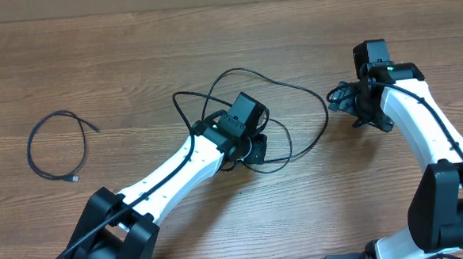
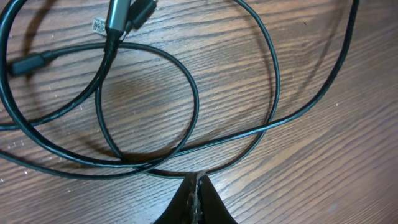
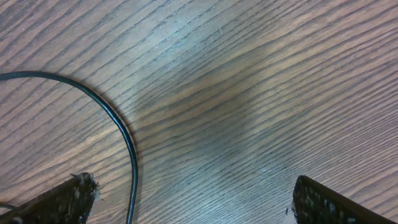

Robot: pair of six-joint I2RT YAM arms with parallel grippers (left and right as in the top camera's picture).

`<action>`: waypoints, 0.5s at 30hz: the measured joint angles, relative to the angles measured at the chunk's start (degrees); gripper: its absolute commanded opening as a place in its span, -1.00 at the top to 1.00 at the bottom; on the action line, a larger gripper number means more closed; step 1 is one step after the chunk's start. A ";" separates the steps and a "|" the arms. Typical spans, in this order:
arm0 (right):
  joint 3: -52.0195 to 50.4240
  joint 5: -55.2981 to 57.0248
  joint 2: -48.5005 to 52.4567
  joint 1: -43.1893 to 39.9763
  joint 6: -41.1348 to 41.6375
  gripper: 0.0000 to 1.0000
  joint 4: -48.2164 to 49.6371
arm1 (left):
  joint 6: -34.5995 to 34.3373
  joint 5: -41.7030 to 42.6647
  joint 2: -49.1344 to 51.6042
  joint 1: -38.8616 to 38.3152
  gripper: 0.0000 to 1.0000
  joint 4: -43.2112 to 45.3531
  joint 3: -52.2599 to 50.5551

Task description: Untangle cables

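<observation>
Jaws on the left gripper (image 2: 196,186) are pressed flat together, with only a thin seam between the two fingers. Its tip sits right at a strand of the tangle of cables (image 1: 274,115). The wrist view does not show whether that strand is pinched or merely touched. Just beyond the tip, thin black cords cross and overlap in several loops on the wooden table (image 1: 133,63), and a grey plug (image 2: 115,15) and a black plug (image 2: 143,10) lie side by side at the far edge of that view.

From overhead, the tangle lies mid-table around and beneath the left gripper (image 1: 254,148), with one wide loop reaching toward the right arm.

The right gripper (image 3: 193,182) stands as wide as it goes — one finger (image 3: 62,200) low at the picture's left, the other low at its right, with wood grain between them. A single black cord (image 3: 126,140) curves down between the fingers, close to the left-hand one but not clamped. Overhead, this gripper (image 1: 347,101) sits at the tangle's right-hand edge.

A separate cable (image 1: 56,146) lies in a loose open ring well off to the left, apart from both arms — one end trails toward the middle of the table.
</observation>
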 measured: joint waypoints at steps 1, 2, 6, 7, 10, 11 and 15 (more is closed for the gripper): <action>0.00 -0.02 0.00 0.00 0.00 -1.00 -0.04 | -0.46 0.00 0.00 0.00 0.91 0.13 0.00; 0.00 0.00 0.00 0.00 -0.02 -1.00 -0.02 | -0.81 0.00 0.00 0.00 0.91 0.33 0.00; 0.00 -0.02 0.00 0.00 0.00 -1.00 0.00 | -2.03 0.00 0.72 0.00 0.91 0.85 0.00; 0.00 0.00 0.00 0.00 0.02 -1.00 -0.02 | -2.23 0.00 1.22 0.00 0.91 0.85 0.00; 0.00 0.00 0.00 0.00 0.02 -1.00 -0.02 | -2.99 0.00 3.45 0.00 0.91 0.85 0.00; 0.00 0.00 0.00 0.00 0.00 -1.00 0.00 | -3.10 0.00 4.37 0.00 0.91 0.85 0.00; 0.00 -0.02 0.00 0.00 0.00 -1.00 -0.02 | -3.19 0.00 7.32 0.00 0.91 0.83 0.00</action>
